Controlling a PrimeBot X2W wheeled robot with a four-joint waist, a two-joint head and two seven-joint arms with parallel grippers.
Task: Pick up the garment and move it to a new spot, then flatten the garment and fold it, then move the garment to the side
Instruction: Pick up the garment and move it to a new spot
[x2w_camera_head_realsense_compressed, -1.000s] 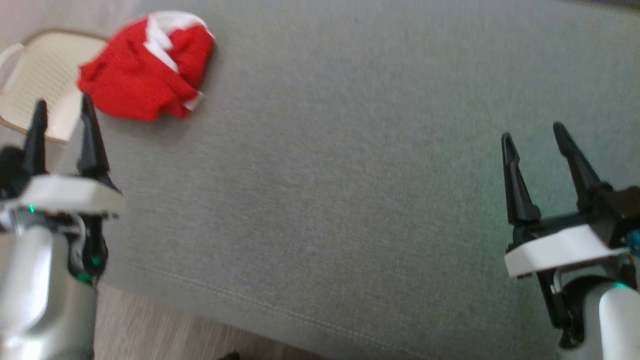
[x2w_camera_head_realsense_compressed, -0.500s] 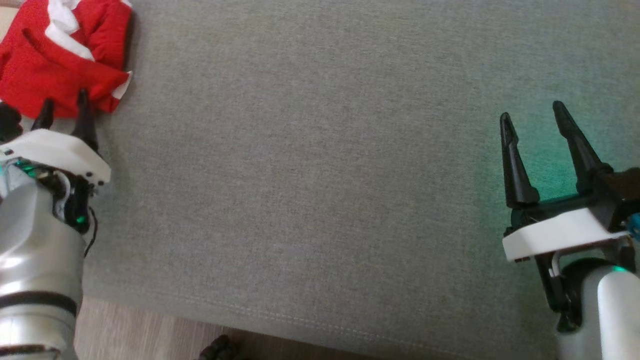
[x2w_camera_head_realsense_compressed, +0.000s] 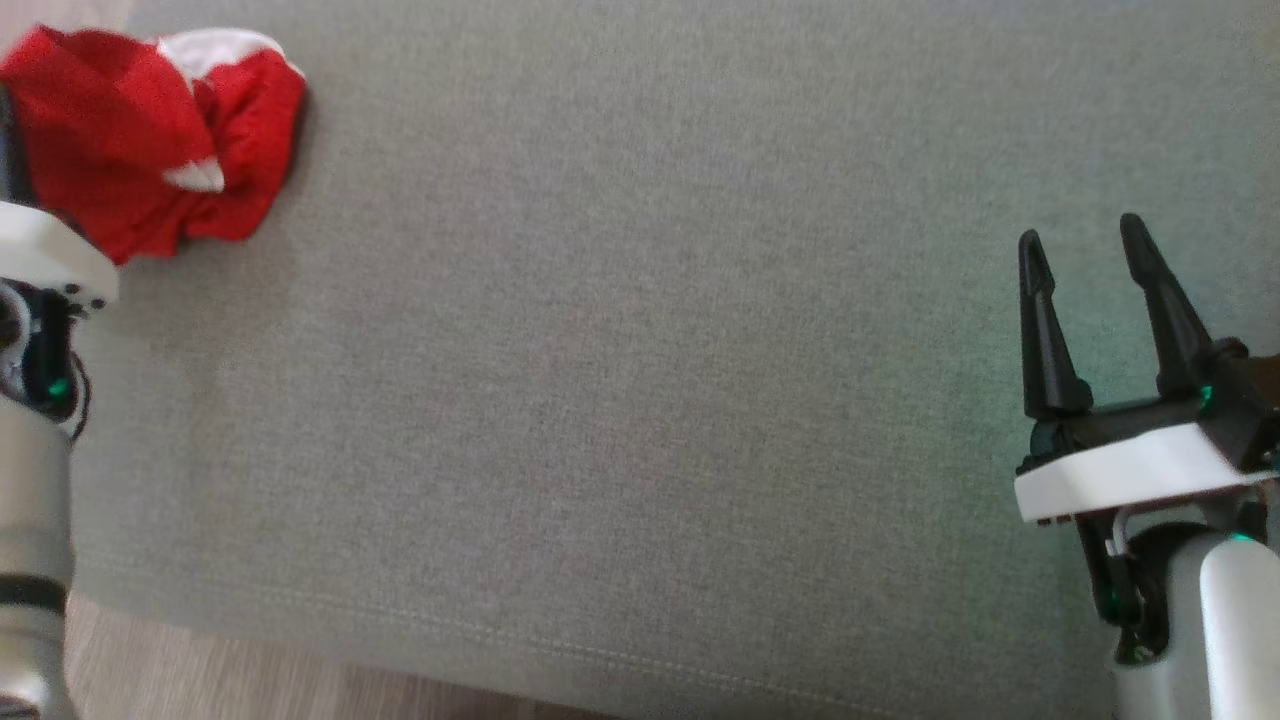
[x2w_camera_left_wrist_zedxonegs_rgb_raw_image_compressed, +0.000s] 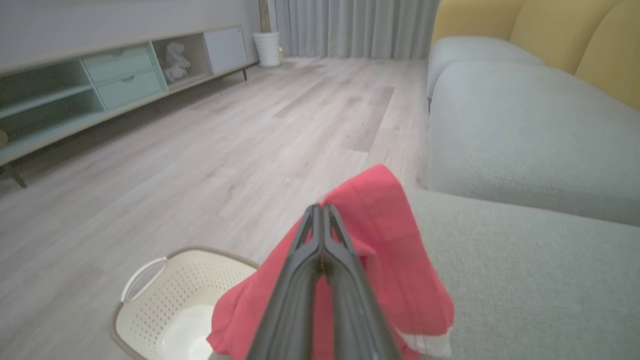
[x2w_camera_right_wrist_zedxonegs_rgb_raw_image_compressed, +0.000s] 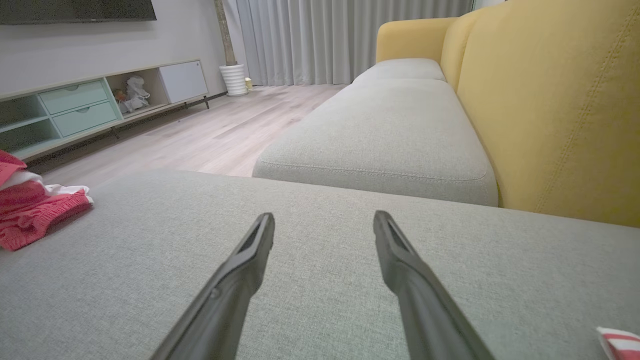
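Closure of the left gripper (x2w_camera_left_wrist_zedxonegs_rgb_raw_image_compressed: 320, 210) is the change: its fingers (x2w_camera_left_wrist_zedxonegs_rgb_raw_image_compressed: 300, 280), spread a moment ago with the tips just short of the cloth, are now clenched tight along their whole length. In the left wrist view the red garment (x2w_camera_left_wrist_zedxonegs_rgb_raw_image_compressed: 380, 240) bunches around them and rises to a peak beside the tips, so the fingers appear to be grasping a fold of it, though the pinch point itself is hidden. From the head the garment (x2w_camera_head_realsense_compressed: 130, 190) looks gathered up differently than before, with its white band pulled to the top. Part of that shift is the camera's own. It still lies at the far left corner of the grey sofa seat (x2w_camera_head_realsense_compressed: 640, 400), near the edge.

That suggests the pick-up is just beginning: a grip seems made, and the lift and carry to a new spot are yet to come, with flattening and folding after.

The right gripper (x2w_camera_head_realsense_compressed: 1082, 235) stays as it was, fingers released and wide apart, hovering over the right side of the seat, well apart from the garment.

A cream laundry basket (x2w_camera_left_wrist_zedxonegs_rgb_raw_image_compressed: 165, 300) sits on the wooden floor (x2w_camera_left_wrist_zedxonegs_rgb_raw_image_compressed: 200, 165) just below the garment's corner, so a slipped grip could drop the cloth off the edge. The wide middle of the seat offers bare room. A small red-and-white striped scrap (x2w_camera_right_wrist_zedxonegs_rgb_raw_image_compressed: 620, 340) lies by the right gripper, too cropped to identify.
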